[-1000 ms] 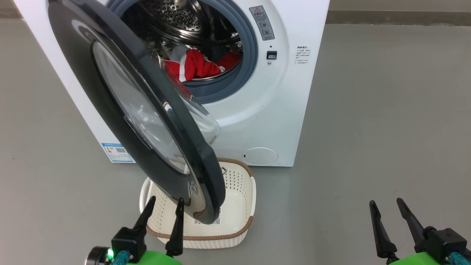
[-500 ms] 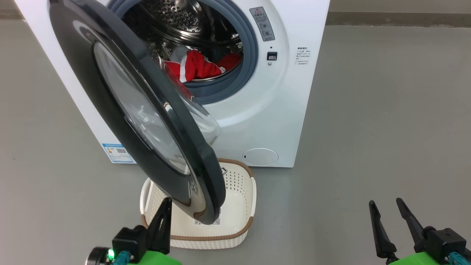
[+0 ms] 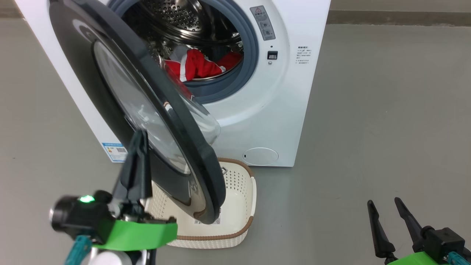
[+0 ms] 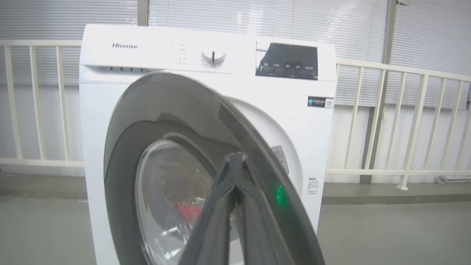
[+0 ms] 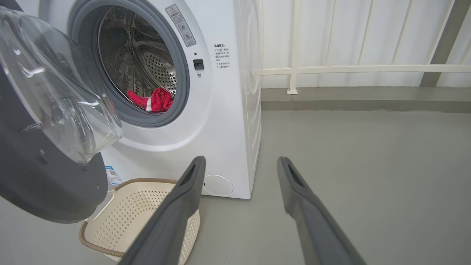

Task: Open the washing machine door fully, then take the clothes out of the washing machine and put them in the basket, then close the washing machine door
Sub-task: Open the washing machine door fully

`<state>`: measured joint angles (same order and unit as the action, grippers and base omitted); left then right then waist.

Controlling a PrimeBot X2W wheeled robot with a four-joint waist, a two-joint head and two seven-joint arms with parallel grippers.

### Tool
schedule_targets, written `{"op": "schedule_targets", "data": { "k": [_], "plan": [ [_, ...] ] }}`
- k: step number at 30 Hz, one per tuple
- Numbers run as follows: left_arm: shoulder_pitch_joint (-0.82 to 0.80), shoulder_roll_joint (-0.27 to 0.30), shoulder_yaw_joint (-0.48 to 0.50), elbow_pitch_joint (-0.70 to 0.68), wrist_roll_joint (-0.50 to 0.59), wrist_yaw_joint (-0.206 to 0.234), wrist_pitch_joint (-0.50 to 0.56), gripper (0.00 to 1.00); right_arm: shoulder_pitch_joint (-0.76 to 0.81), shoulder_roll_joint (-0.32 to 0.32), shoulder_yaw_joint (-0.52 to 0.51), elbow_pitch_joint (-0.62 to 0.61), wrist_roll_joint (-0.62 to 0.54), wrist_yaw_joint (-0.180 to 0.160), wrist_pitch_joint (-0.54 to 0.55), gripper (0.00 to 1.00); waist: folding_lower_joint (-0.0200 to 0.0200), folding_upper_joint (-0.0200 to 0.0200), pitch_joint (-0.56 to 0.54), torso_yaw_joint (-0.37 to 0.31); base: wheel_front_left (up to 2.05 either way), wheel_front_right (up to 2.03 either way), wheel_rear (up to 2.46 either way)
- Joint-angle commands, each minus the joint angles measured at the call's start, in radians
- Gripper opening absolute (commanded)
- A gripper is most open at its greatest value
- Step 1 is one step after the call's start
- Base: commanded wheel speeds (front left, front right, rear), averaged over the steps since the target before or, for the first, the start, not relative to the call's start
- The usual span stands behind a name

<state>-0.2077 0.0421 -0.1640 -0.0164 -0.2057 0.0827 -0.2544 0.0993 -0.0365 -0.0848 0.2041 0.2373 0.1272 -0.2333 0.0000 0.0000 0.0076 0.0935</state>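
The white washing machine (image 3: 294, 92) stands ahead with its door (image 3: 79, 66) swung about half open, black outer face toward me. Red clothes (image 3: 195, 66) with white trim lie low in the steel drum. The cream basket (image 3: 250, 222) sits on the floor under the door's lower edge. My left gripper (image 3: 140, 135) is raised in front of the door's outer face, fingers shut on nothing; in the left wrist view its tips (image 4: 235, 156) point at the door (image 4: 165, 121) near the rim. My right gripper (image 3: 383, 202) hangs low at the right, open and empty, also seen as the gripper (image 5: 241, 162).
A round flap (image 3: 260, 156) and a blue label (image 3: 117, 151) sit low on the machine's front. Bare grey floor (image 3: 386, 110) stretches to the right of the machine. A white railing (image 5: 349, 69) and blinds run behind it.
My left gripper closed its fingers, then rose from beside the basket to a spot in front of the door's outer face. The right gripper and the door have stayed put.
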Motion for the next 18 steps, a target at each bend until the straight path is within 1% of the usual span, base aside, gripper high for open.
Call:
{"op": "schedule_targets", "data": {
  "k": [1,5,9,13,17,18],
  "plan": [
    [-0.053,0.009,0.032,-0.08,0.015,0.012,-0.007,0.0,-0.027,-0.014,0.028,-0.026,-0.004,0.003,-0.005,1.0,0.0,0.0,0.0,-0.003,0.0,0.0,0.0],
    [-0.086,0.009,0.0,-0.198,0.028,0.018,-0.007,0.0,-0.03,-0.014,0.04,-0.022,-0.001,0.003,-0.005,1.0,0.0,0.0,-0.005,-0.014,0.0,0.0,0.0],
    [-0.109,0.009,-0.068,-0.26,0.023,0.015,-0.007,0.0,-0.035,-0.014,0.045,-0.021,-0.001,0.003,-0.006,1.0,0.0,0.0,-0.004,-0.021,0.0,0.0,0.0],
    [-0.125,0.008,-0.164,-0.26,-0.002,0.012,-0.003,0.0,-0.038,-0.014,0.045,-0.018,0.0,0.003,-0.007,1.0,0.0,0.0,-0.003,-0.025,0.0,0.0,0.0],
    [-0.129,0.008,-0.268,-0.223,-0.059,0.012,0.021,0.0,-0.043,-0.014,0.047,-0.014,0.016,0.003,-0.01,1.0,0.0,0.0,-0.001,-0.03,0.0,0.0,0.0],
    [-0.129,0.008,-0.268,-0.223,-0.059,0.012,0.021,0.0,-0.043,-0.014,0.047,-0.014,0.016,0.003,-0.01,1.0,0.0,0.0,-0.001,-0.03,0.0,0.0,0.0]
  ]
}}
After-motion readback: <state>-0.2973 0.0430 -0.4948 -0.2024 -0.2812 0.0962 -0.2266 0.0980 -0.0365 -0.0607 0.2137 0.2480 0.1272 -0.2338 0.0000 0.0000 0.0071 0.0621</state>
